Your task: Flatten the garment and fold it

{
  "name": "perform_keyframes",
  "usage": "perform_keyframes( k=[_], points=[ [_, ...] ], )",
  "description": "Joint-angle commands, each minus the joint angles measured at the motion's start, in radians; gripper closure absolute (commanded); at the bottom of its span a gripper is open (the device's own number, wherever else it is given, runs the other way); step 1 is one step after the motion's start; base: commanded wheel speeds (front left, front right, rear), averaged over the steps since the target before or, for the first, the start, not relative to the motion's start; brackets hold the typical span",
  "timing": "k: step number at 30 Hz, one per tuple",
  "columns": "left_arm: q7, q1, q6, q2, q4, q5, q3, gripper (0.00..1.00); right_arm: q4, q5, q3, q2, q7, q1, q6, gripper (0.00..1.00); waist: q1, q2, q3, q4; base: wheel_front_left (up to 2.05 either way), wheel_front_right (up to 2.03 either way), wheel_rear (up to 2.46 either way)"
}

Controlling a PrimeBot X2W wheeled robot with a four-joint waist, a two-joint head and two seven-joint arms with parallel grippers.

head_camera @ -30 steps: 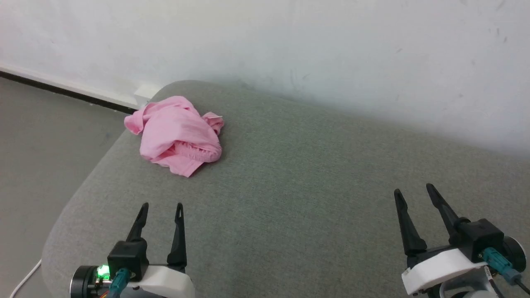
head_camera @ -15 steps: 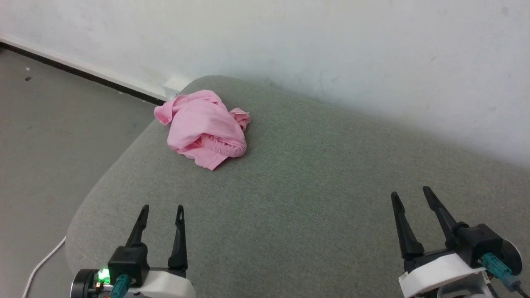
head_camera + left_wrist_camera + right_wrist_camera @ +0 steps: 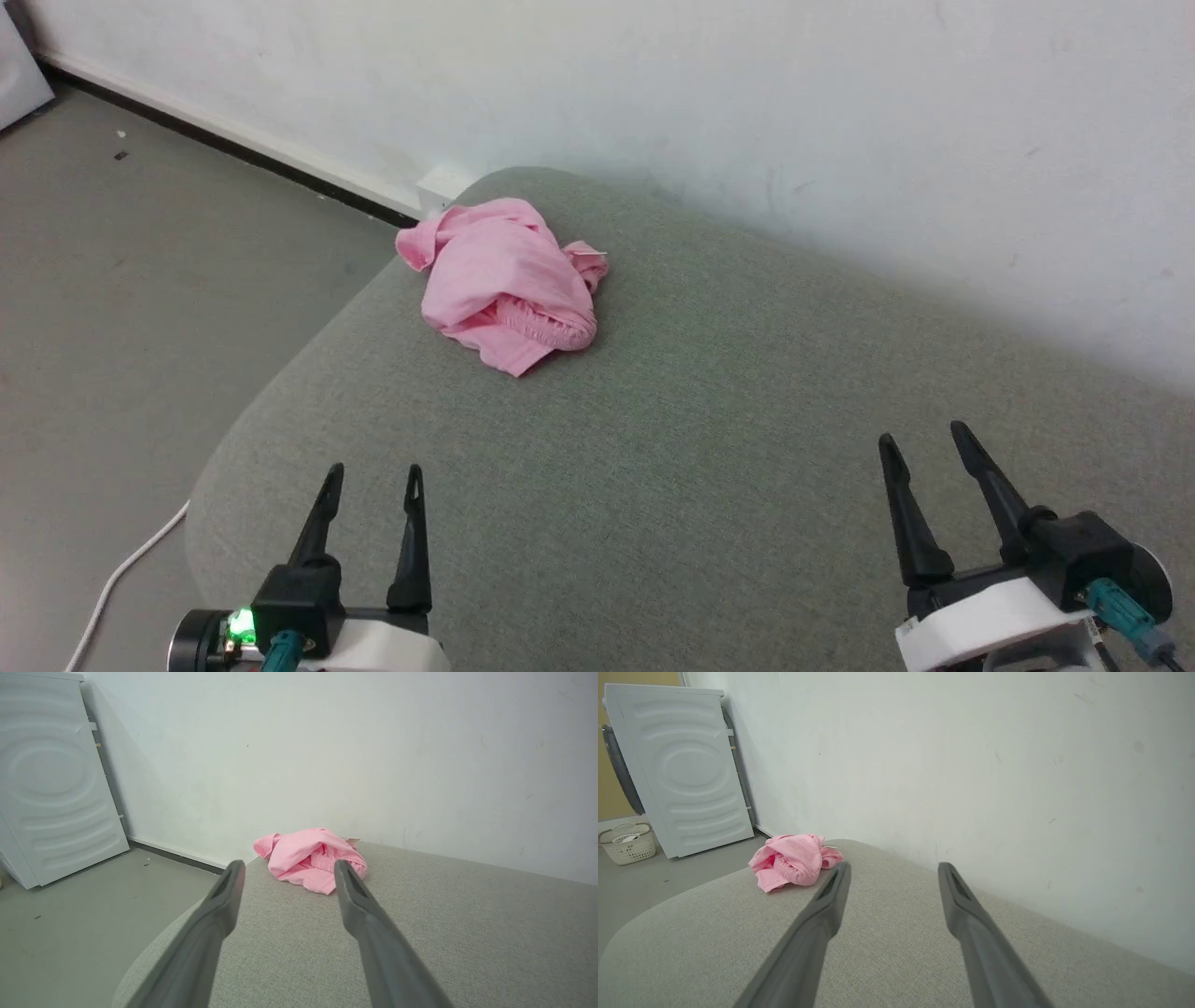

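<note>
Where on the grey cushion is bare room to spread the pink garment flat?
Bare: the middle of the cushion, bordered by the garment at the far left corner, the wall behind, and the left pincer and right pincer in front. Crowded only at that corner.

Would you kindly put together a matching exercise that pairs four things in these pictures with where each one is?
Things
1. crumpled light pink cotton garment
2. tall white ribbed appliance
3. pale openwork basket
4. thin white cable

Places
A. on the floor beside the appliance
B. trailing on the floor by the near left edge of the grey fabric surface
C. on the grey fabric surface, near its far left corner
D. standing by the white wall

Pairs: 1-C, 2-D, 3-A, 4-B
</note>
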Motion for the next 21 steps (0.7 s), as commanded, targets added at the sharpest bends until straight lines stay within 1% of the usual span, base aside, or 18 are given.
perform_keyframes(
  k=[1, 21],
  points=[
    [-0.011, 0.020, 0.009, 0.003, -0.004, -0.003, -0.004, 0.00, 0.003, 0.010, 0.002, 0.003, -0.011, 0.014, -0.002, 0.00, 0.0000, -0.0001, 0.000, 0.014, 0.00, 0.00, 0.00],
    [-0.053, 0.041, 0.027, 0.004, -0.016, -0.008, -0.019, 0.00, 0.009, 0.025, 0.008, 0.004, -0.053, 0.023, -0.002, 0.00, 0.0000, -0.0001, 0.006, 0.107, 0.00, 0.00, 0.00]
  ],
)
